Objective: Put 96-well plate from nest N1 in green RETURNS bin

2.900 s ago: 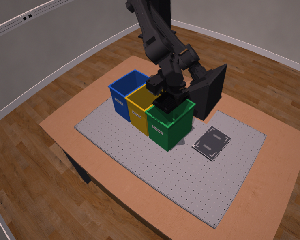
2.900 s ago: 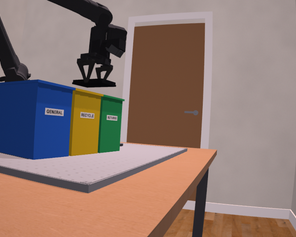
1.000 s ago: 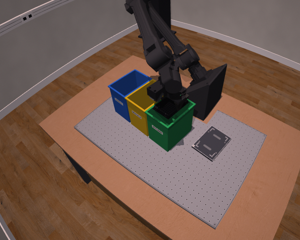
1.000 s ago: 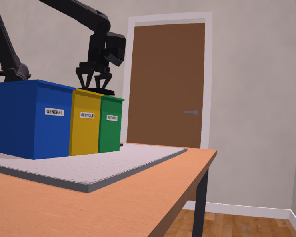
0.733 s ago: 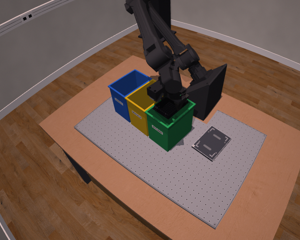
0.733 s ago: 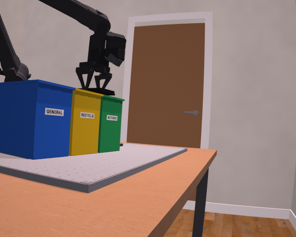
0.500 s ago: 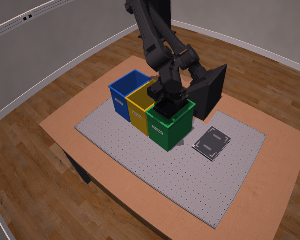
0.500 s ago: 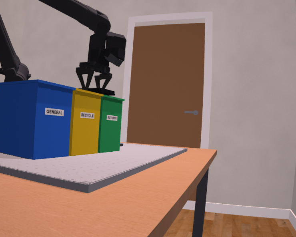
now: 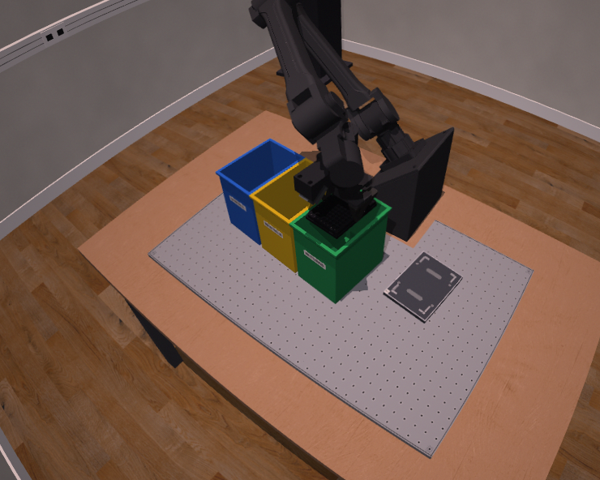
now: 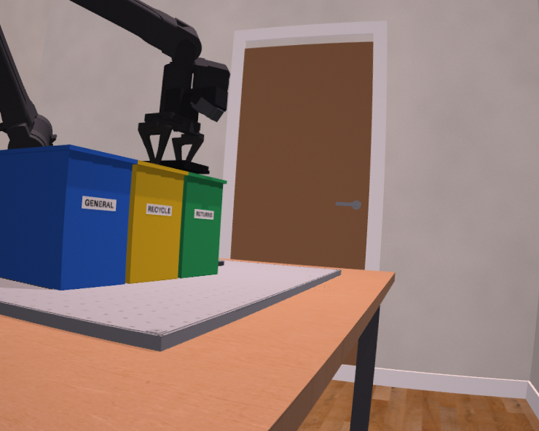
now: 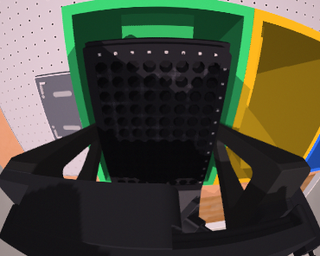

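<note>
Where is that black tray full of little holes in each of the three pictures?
Top: the 96-well plate is centre, at the green bin's opening, under the gripper.
Exterior: upper left, a thin dark slab just above the bin rims.
Wrist: centre, between the fingers.
Shared landmark: the green bin.
</note>
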Action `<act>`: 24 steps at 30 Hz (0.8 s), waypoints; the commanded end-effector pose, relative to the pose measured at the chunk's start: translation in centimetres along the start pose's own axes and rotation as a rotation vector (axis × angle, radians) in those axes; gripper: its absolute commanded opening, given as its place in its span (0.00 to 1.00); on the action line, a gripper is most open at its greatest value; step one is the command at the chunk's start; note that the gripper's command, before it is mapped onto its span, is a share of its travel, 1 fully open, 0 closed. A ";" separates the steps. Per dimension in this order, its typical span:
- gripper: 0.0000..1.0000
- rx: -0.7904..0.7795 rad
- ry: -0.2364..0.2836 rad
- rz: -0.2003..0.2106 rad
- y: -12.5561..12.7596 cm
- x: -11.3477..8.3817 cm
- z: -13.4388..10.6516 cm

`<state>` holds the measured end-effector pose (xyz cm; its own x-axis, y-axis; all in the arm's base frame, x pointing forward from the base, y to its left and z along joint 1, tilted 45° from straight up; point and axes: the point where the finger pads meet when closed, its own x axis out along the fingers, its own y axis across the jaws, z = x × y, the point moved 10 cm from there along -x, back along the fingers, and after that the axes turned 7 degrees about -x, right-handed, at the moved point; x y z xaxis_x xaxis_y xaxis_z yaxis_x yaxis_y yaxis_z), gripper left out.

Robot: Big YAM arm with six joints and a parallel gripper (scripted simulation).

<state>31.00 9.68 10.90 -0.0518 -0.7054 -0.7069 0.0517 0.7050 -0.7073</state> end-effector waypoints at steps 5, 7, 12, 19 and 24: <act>0.00 0.005 0.004 0.001 -0.2 0.8 0.4; 0.00 0.005 0.004 0.001 -0.2 1.0 0.4; 0.00 0.004 0.005 0.000 -0.1 1.2 0.4; 0.00 0.004 0.005 0.000 -0.1 1.7 0.3; 0.00 0.003 0.007 -0.002 -0.1 2.1 0.3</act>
<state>31.06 8.81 10.06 -0.0482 -0.7040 -0.7086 0.0576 0.7063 -0.7056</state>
